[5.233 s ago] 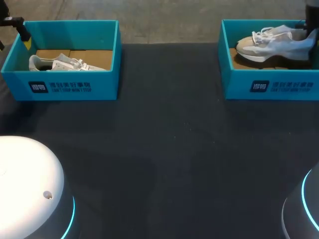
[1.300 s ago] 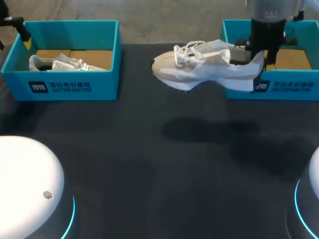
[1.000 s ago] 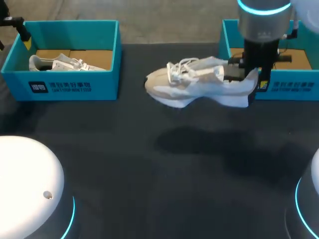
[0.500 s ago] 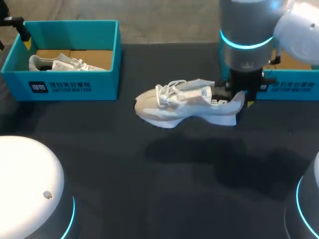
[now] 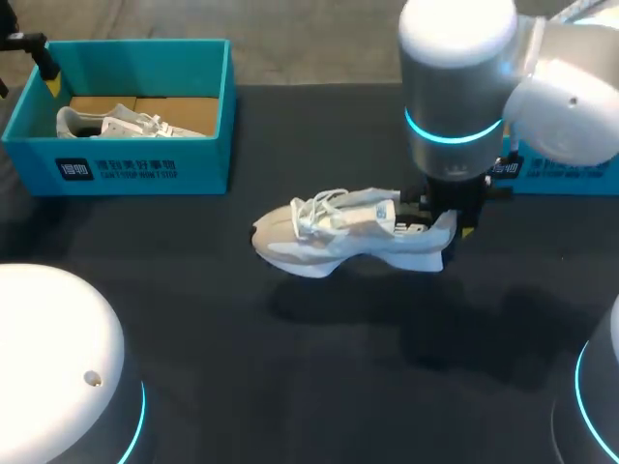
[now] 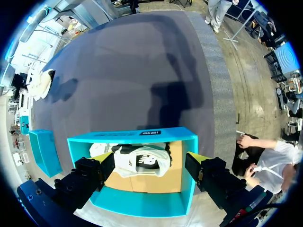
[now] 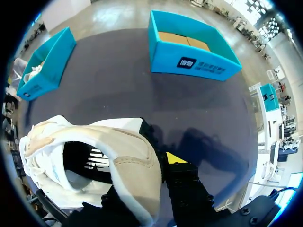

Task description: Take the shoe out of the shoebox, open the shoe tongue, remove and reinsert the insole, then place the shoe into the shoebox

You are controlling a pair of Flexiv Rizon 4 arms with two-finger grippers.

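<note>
The dark table [image 5: 193,329] carries a teal box at each far corner. The shoe [image 5: 338,232], which lay in the right shoebox [image 7: 189,61] a few seconds ago, has been lifted out and carried down over the table's middle, sinking lower in the last half second. The right gripper [image 5: 447,215] is clenched on its heel. The left gripper [image 6: 151,170] hangs released over the left shoebox [image 5: 126,164], unmoved. Taking-out looks done; setting down and opening the tongue likely follow.

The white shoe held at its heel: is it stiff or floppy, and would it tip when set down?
Probably stiff: the shoe juts out roughly level from the right gripper at its heel alone. Laces look floppy. The broad sole likely resists tipping.
</note>
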